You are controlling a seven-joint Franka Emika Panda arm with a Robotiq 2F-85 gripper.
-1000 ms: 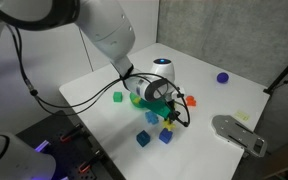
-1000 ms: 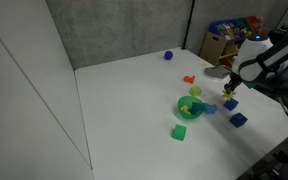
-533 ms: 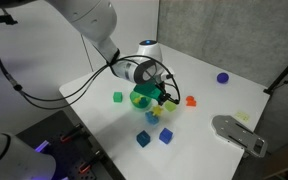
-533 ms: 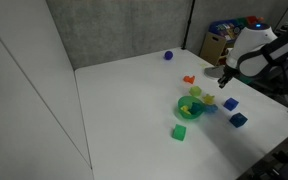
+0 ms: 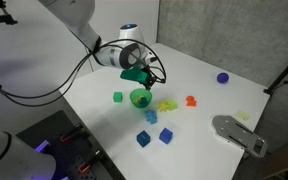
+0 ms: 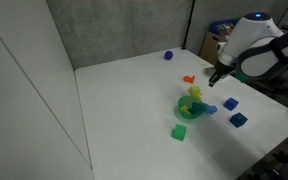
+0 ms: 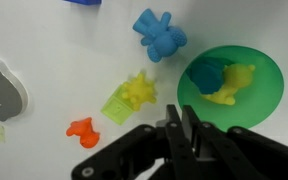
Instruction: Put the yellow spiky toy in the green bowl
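The green bowl (image 7: 269,95) is at the right of the wrist view and shows in both exterior views (image 5: 141,99) (image 6: 187,112). A blue piece and a yellow bumpy figure (image 7: 232,85) lie inside it. The yellow spiky toy (image 7: 140,90), star-like, lies on the table just left of the bowl and touches a lime block (image 7: 117,104). It also shows in an exterior view (image 5: 165,104). My gripper (image 7: 184,135) is shut with nothing between its fingers. It hangs well above the table, beside the bowl (image 5: 150,78) (image 6: 214,78).
A blue toy (image 7: 159,35) and an orange toy (image 7: 82,130) lie near the bowl. A green cube (image 5: 117,97), two blue cubes (image 5: 144,138) (image 5: 166,135), a purple ball (image 5: 223,77) and a grey flat object (image 5: 239,133) are spread over the white table.
My gripper has risen from low beside the bowl and the blue cubes and moved back toward the far side of the table. The yellow spiky toy has moved over to the lime block; the other objects have not moved.
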